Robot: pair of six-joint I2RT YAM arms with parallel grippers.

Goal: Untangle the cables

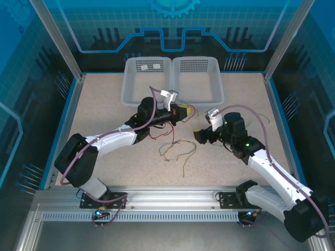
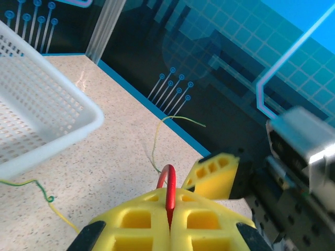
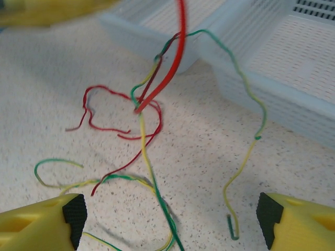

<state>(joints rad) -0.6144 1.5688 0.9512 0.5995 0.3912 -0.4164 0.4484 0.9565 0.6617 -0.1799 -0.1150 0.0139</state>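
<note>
Speckled beige tabletop (image 1: 104,99) spreads between blue-lit walls, with two white baskets (image 1: 129,89) side by side at its far edge. My left gripper (image 2: 168,209) is clenched on a red cable (image 2: 168,188), whose loop pokes up between the yellow fingers (image 2: 131,222). It hangs over mid-table, just near of the baskets. My right gripper (image 3: 170,212) stands released, jaws wide apart and holding nothing, hovering right of the tangle. Ahead of it, the red strand runs down into a loose knot of red and yellow-green cables (image 3: 143,141) lying on the table's middle.
</note>
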